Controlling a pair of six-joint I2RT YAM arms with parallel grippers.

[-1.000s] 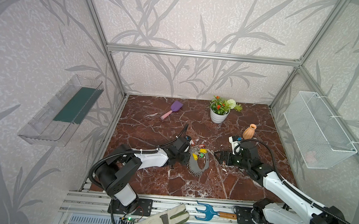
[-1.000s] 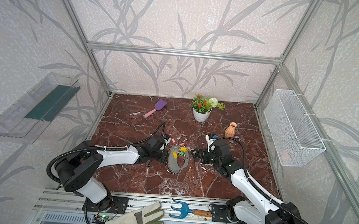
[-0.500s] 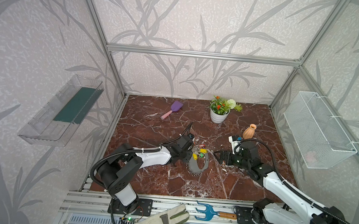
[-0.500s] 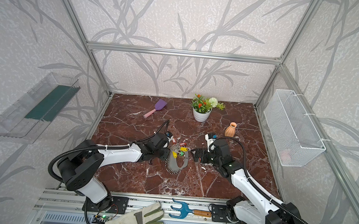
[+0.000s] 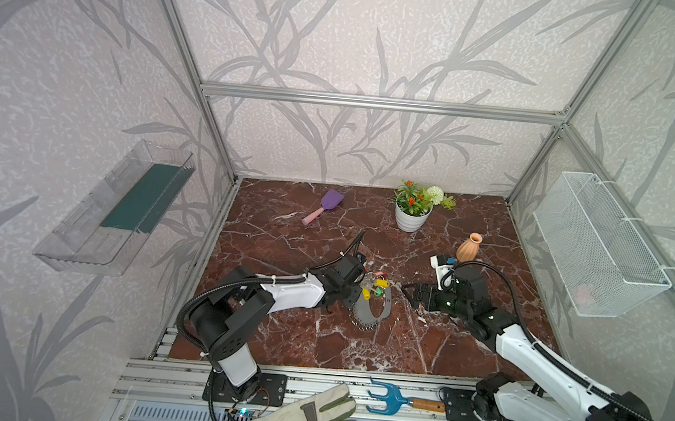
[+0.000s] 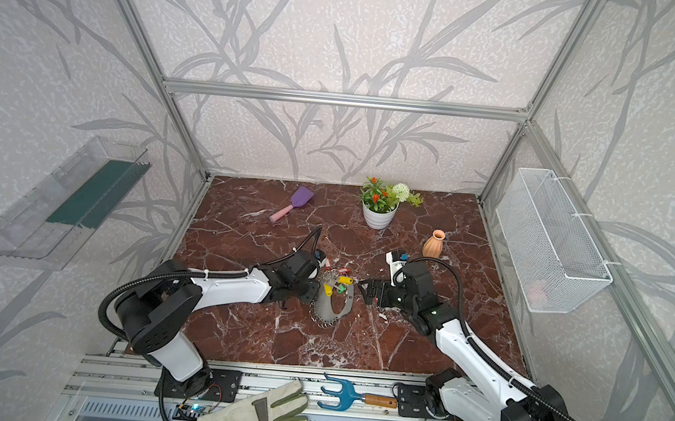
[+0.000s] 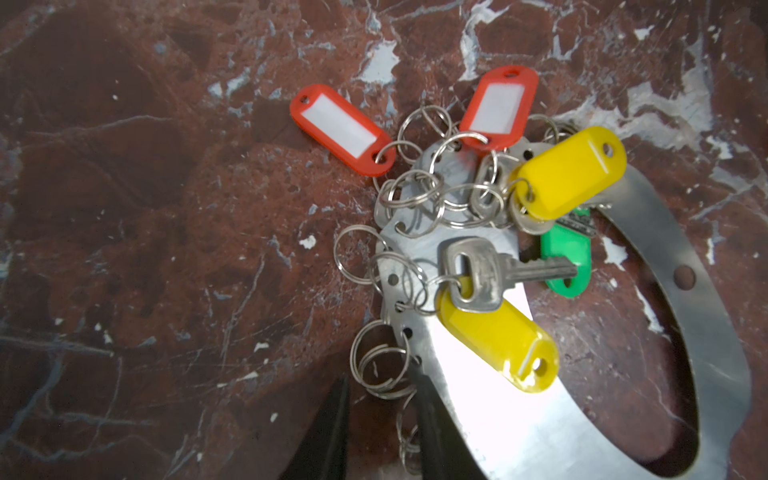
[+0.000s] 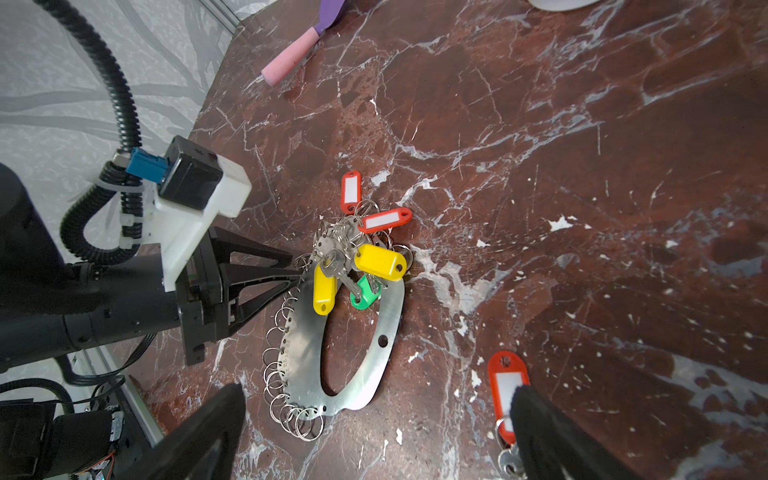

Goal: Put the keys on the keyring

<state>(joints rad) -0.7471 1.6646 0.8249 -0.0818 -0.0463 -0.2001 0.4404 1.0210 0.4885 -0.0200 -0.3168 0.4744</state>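
Keys (image 8: 365, 259) with red, yellow and green tags lie in a heap on one end of the keyring (image 8: 353, 374), a flat grey band with little silver rings on its edge, flat on the brown stone table (image 8: 582, 166) between your two arms. Your left claw (image 7: 380, 386) sits low at that ringed edge, fingers close with a few rings in the small gap, and you cannot tell if it pinches them. Your right claw (image 5: 411, 296) is spread wide and holds nothing, with one more red key (image 8: 505, 380) on the table right by one finger.
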